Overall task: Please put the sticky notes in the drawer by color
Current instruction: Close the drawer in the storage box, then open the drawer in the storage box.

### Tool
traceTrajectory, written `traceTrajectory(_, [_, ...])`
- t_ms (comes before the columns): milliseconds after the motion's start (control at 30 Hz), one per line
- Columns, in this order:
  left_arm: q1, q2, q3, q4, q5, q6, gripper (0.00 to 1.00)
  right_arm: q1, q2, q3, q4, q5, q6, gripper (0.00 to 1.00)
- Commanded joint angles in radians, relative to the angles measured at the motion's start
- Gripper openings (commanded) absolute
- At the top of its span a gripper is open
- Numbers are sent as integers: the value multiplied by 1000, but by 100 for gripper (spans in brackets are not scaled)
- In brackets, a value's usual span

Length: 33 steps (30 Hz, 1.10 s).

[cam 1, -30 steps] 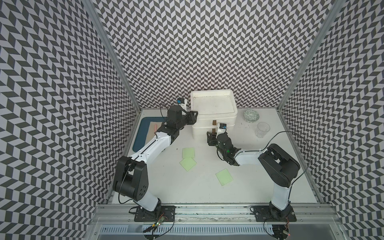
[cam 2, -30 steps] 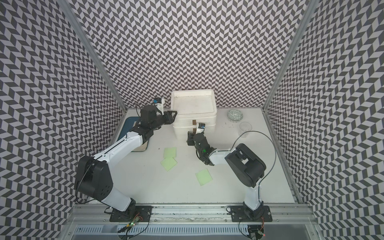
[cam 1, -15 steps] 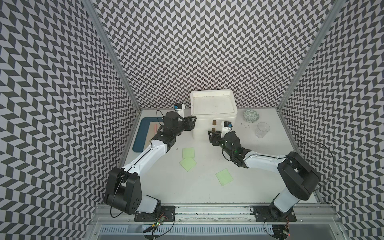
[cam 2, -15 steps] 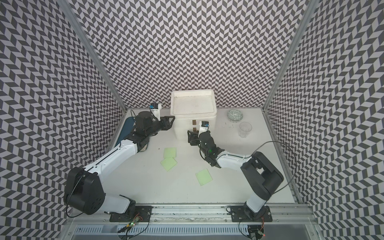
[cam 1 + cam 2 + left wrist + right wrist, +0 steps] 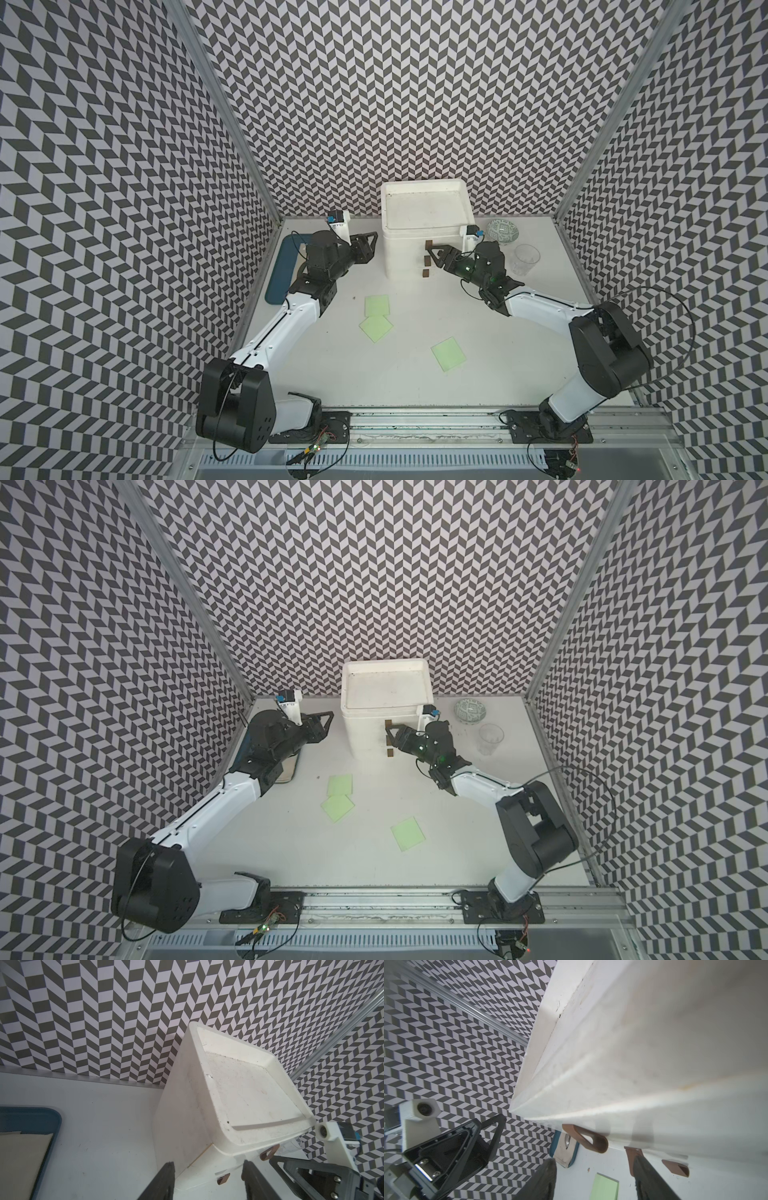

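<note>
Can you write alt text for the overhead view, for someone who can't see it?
Seen from above, two robot arms reach toward a white drawer chest at the back of a table, the right gripper open by its brown handles, the left gripper open beside it. Three green sticky notes lie on the table in front.

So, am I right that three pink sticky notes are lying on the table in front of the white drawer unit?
Not quite: only the colour is wrong. The three sticky notes are light green, not pink, as both top views show. They do lie on the table in front of the white drawer unit.
</note>
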Motion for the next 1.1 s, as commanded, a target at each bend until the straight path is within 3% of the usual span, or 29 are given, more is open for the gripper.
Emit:
traceTrajectory(0, [7, -24, -14, 28, 28, -4, 56, 9, 39, 26, 103, -110, 94, 61])
traceTrajectory(500, [16, -30, -22, 38, 43, -9, 56, 7, 88, 44, 126, -49, 118, 53])
traceTrajectory(633, [16, -28, -23, 40, 50, -9, 56, 7, 92, 43, 124, -30, 101, 43])
traceTrajectory(900, [18, -25, -24, 43, 51, -10, 56, 7, 52, 69, 39, -18, 2, 13])
traceTrajectory(1067, [18, -16, -20, 38, 54, -7, 56, 8, 28, 77, -21, -45, -36, 7])
